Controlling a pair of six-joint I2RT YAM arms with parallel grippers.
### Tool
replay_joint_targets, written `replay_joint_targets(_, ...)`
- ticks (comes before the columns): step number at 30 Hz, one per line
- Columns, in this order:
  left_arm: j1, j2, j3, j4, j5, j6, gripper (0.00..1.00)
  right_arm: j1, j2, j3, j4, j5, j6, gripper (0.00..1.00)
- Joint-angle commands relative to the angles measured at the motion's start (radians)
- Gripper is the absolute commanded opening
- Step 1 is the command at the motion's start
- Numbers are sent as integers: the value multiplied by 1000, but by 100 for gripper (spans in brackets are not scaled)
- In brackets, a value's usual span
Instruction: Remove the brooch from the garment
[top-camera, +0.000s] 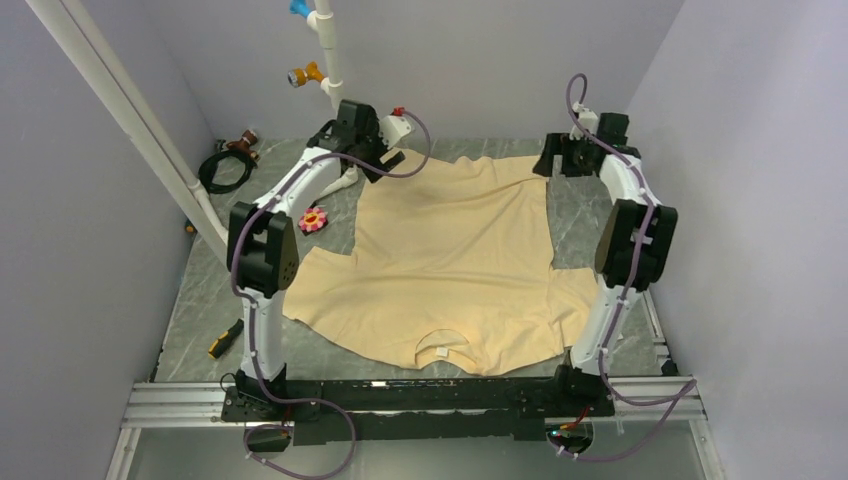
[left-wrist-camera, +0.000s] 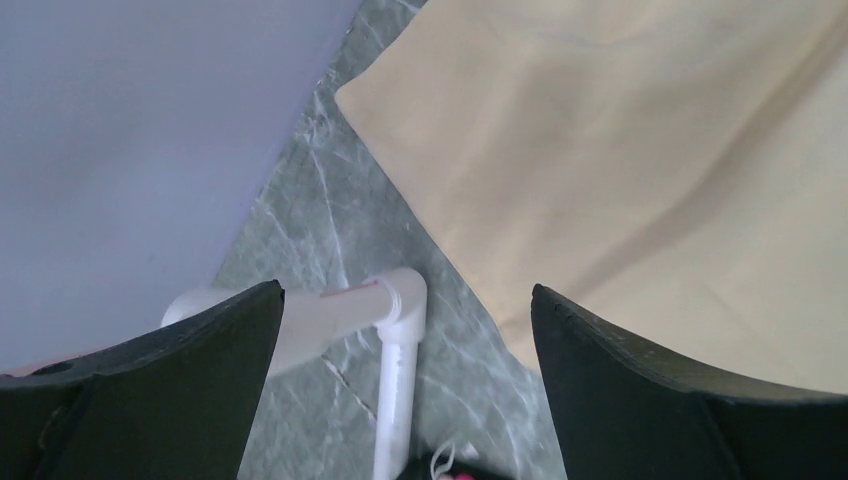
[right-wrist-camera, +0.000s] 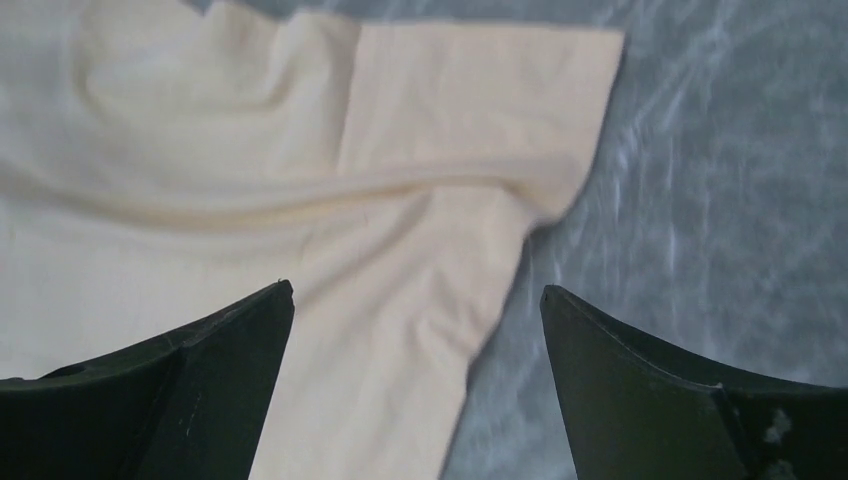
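The small flower-shaped brooch with pink petals and a yellow-red centre (top-camera: 313, 219) lies on the grey marble-patterned table (top-camera: 195, 300). It sits just beside the left edge of the large beige short-sleeved T-shirt (top-camera: 450, 260) and does not touch the cloth, so the removal looks done. The shirt is spread flat with its round neckline toward the arm bases.

The left gripper (top-camera: 388, 160) hangs at the shirt's far left corner, and its wrist view (left-wrist-camera: 408, 292) shows the fingers spread wide with nothing between them. The right gripper (top-camera: 560, 160) is at the far right corner, likewise released and empty (right-wrist-camera: 416, 292).

The brooch is probably light and rigid with thin petals, and any pin on its back is hidden. A pinch across opposite petal edges would suit it best. The shirt is limp and would bunch if tugged. No box, tray or other container is in view.
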Motion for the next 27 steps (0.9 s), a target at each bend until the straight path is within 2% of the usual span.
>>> replay_joint_targets(1,-20,65,24,185,-114,70,100,68,156,210,98,60,262,96)
replay_joint_targets(3,-20,74,3,224,-117,78,100,88,238,289,111,76,293,93)
replay_joint_targets(8,-16,12,-61,177,-81,15,100,124,373,400,185,95,421,86)
replay_joint_targets(16,-15,-154,-193,115,-15,-60,100,153,523,513,170,165,531,88)
replay_joint_targets(20,-15,-198,-202,79,19,-92,99,148,617,600,158,180,621,90)
replay_joint_targets(27,-8,-175,-157,36,7,-104,99,120,736,664,363,164,870,90)
